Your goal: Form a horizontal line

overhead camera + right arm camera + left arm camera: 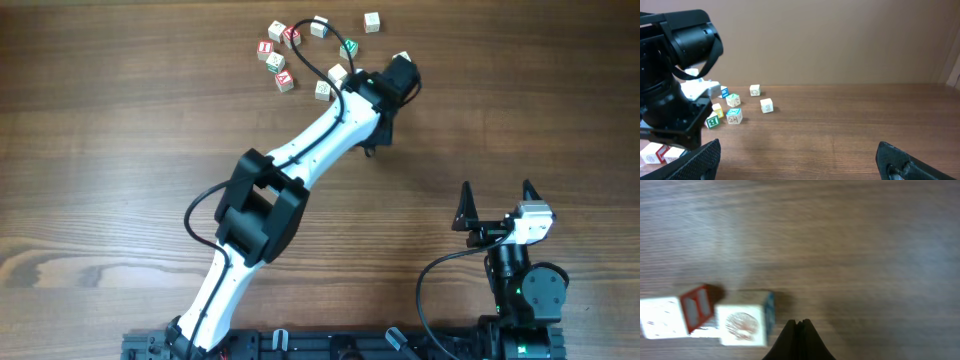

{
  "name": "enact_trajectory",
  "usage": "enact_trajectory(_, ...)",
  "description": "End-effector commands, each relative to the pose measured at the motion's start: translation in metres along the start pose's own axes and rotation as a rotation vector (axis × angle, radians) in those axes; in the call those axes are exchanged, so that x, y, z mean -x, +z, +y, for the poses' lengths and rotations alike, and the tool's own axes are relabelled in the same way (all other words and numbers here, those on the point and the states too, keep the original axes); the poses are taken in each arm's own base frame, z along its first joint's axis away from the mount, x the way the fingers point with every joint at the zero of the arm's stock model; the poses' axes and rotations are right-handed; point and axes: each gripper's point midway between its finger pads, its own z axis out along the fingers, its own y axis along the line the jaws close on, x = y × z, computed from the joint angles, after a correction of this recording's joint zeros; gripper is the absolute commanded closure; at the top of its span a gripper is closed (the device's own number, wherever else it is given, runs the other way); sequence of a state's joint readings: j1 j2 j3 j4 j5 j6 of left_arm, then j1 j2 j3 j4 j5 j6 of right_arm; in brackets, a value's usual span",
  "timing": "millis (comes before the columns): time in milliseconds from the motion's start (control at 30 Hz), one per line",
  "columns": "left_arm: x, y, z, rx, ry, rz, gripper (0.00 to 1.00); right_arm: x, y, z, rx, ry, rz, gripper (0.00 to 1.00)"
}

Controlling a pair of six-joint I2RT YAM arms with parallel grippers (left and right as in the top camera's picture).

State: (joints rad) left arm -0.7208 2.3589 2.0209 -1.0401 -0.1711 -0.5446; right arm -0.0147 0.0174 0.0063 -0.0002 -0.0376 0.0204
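Note:
In the left wrist view two small cubes lie in a rough row at the lower left: a pale cube [660, 319] with a red-framed side face, and a pale shell-picture cube [741, 325] with a blue side face at the row's right end. My left gripper [799, 326] is shut and empty, its tips on the table just right of the blue face. In the overhead view the left arm [377, 140] covers this row. Part of the row shows in the right wrist view [655, 152]. My right gripper [497, 198] is open and empty near the front right.
Several loose letter cubes with red or green letters [283, 55] lie scattered at the back, left of the left wrist; one sits alone [372, 20]. A black cable [310, 55] loops over them. More cubes [733, 116] show in the right wrist view.

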Motion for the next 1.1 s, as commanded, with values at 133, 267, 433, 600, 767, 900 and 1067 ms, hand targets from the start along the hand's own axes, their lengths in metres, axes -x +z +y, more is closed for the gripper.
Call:
enact_trajectory(133,-0.027,-0.009,-0.02,-0.009,0.049,0.056,0.96,0.003,-0.001,0.003,0.015,-0.014,-0.012,0.0)
enact_trajectory(267,-0.019,-0.007,-0.012,0.003,0.028,0.039,0.96,0.003,-0.001,0.003,0.015,-0.014,-0.012,0.0)
enact_trajectory(433,0.0,-0.005,-0.006,0.004,-0.003,-0.019,0.96,0.003,-0.001,0.003,0.015,-0.014,-0.012,0.0)
enact_trajectory(600,0.004,0.002,-0.008,-0.01,-0.002,-0.044,0.96,0.003,-0.001,0.003,0.015,-0.015,-0.012,0.0)
enact_trajectory(767,-0.009,0.027,-0.004,-0.002,-0.001,-0.033,0.96,0.003,-0.001,0.003,0.015,-0.015,-0.012,0.0)
enact_trajectory(900,-0.017,0.042,0.001,0.006,-0.002,-0.023,0.96,0.003,-0.001,0.003,0.015,-0.014,-0.012,0.0)
enact_trajectory(1067,-0.017,0.045,0.005,0.008,-0.008,-0.023,0.96,0.003,-0.001,0.003,0.015,-0.014,-0.012,0.0)
